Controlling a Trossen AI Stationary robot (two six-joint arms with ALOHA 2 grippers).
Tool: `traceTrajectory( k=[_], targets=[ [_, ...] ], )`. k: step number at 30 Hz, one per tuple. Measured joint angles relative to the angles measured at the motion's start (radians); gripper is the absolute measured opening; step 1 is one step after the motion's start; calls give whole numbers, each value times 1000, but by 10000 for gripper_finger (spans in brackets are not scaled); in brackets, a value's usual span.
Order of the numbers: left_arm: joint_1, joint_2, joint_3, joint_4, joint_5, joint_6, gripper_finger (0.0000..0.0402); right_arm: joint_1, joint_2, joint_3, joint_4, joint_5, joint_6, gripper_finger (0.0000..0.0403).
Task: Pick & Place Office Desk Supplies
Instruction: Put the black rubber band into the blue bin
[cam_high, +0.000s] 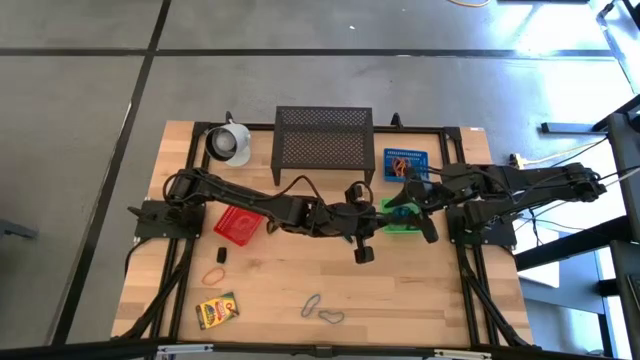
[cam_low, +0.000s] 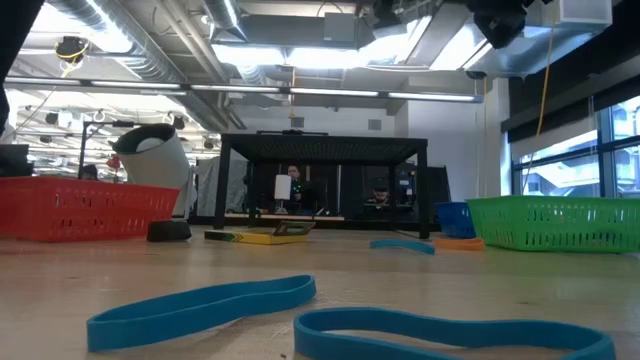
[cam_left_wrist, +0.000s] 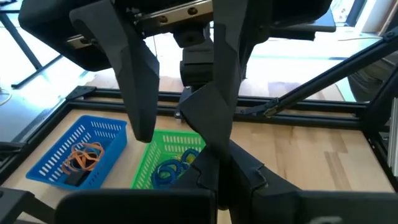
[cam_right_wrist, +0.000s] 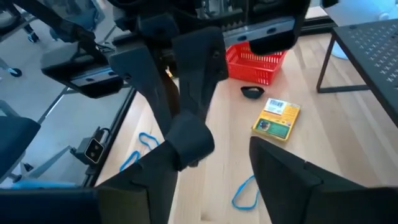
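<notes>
Two blue loops flat, long axes across the table.

You can count three mesh baskets on the wooden table: one red mesh basket, one green mesh basket and one blue mesh basket. There is one black mesh shelf and one white mug. You see one yellow-green printed box, one small black block, one orange loop, and two thin grey-blue loops near the front edge.
</notes>
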Motion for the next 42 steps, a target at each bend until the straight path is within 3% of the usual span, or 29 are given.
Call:
traceTrajectory(
  k=[6,14,22,27,32,36,42],
  targets=[
    [2,-1,0,0,-21,9,6,0,0,0,0,-2,18,141],
    [3,-2,0,-2,-47,11,13,0,0,-1,0,-5,19,15],
    [-1,-2,0,-2,-107,11,37,-1,0,-1,-3,9,30,7],
    [-1,-2,0,-7,-110,-16,103,-19,0,-2,-46,33,27,5],
    [-1,-4,0,-14,-161,-12,174,-74,1,-2,-198,80,41,4],
    [1,-24,1,-49,-249,11,202,-157,1,-2,-353,179,53,3],
    [15,-83,1,-154,-367,28,207,-351,45,-9,-511,310,103,3]
  ],
)
